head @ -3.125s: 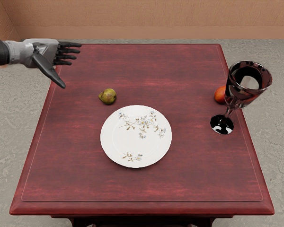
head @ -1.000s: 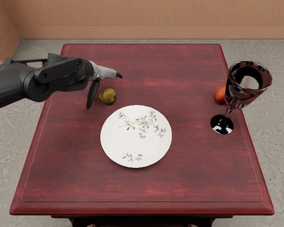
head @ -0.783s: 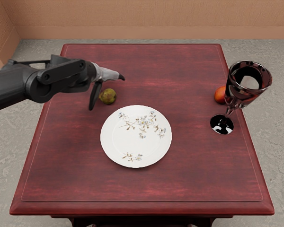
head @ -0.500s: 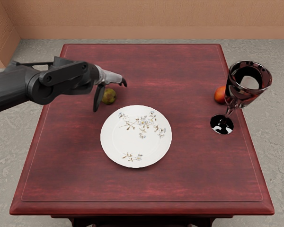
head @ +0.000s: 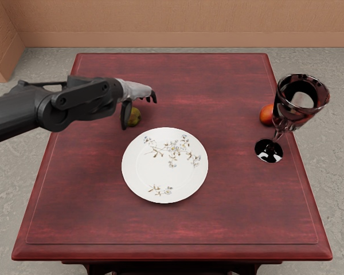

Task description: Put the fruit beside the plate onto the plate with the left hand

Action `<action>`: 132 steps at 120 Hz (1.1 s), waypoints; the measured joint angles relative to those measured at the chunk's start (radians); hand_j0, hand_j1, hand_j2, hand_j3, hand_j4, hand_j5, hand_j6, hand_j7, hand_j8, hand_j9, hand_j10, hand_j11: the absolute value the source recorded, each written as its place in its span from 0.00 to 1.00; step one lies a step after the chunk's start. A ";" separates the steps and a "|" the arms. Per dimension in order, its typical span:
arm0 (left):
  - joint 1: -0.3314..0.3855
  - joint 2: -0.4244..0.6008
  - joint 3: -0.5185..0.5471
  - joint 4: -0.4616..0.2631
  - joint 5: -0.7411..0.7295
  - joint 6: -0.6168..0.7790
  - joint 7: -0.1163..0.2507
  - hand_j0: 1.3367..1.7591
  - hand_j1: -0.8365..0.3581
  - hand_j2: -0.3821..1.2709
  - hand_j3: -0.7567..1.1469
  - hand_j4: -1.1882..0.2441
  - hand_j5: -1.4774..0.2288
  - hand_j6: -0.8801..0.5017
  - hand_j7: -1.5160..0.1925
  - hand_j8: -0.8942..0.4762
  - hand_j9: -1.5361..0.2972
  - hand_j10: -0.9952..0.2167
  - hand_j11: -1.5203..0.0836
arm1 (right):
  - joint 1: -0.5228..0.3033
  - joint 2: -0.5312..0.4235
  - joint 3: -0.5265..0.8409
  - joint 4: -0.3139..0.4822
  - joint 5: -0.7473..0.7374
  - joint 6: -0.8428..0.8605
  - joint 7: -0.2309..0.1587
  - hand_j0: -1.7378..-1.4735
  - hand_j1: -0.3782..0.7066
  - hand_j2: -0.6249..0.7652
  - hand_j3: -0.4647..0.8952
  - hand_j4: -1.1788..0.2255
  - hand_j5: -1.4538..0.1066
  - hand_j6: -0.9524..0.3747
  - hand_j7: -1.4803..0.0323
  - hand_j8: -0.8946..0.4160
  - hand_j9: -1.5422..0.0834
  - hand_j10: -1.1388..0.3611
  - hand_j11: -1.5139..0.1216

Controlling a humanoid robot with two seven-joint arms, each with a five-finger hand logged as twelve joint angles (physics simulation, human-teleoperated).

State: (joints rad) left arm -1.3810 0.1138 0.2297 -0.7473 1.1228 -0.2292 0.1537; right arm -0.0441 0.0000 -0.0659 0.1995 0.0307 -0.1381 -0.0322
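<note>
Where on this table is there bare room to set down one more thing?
Free: the front strip from the plate to the table edge; the far middle behind the plate; the stretch between plate and wine glass. Crowded: far left, where the left hand hangs over the pear; the right edge, with an orange fruit by the glass.

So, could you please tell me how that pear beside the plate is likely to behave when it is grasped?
The pear looks rounded and sits on the smooth table, so a nudge would probably roll it. It seems small against the left hand, so it is likely light.
</note>
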 joint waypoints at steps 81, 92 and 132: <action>0.016 0.000 0.040 0.033 -0.003 0.013 0.000 0.76 0.61 0.28 0.40 0.56 0.58 0.36 0.60 0.37 0.57 0.51 0.64 | 0.000 0.000 0.000 0.000 0.000 0.000 0.000 0.30 0.06 0.45 0.34 0.82 0.91 0.70 0.95 0.66 0.93 0.74 0.90; 0.023 -0.011 0.039 0.032 -0.004 0.027 0.000 0.76 0.59 0.28 0.40 0.55 0.56 0.35 0.58 0.36 0.56 0.49 0.63 | 0.000 0.000 0.000 0.000 0.000 0.000 0.000 0.30 0.06 0.45 0.34 0.82 0.91 0.70 0.95 0.66 0.93 0.74 0.90; 0.037 -0.014 0.037 0.031 -0.006 0.059 -0.001 0.76 0.55 0.28 0.40 0.51 0.52 0.31 0.54 0.32 0.52 0.45 0.58 | 0.000 0.000 0.000 0.000 0.000 0.000 0.000 0.30 0.06 0.45 0.34 0.82 0.91 0.70 0.95 0.66 0.93 0.74 0.90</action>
State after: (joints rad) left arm -1.3441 0.0997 0.2668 -0.7163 1.1171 -0.1698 0.1531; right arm -0.0442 0.0000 -0.0659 0.1999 0.0307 -0.1381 -0.0322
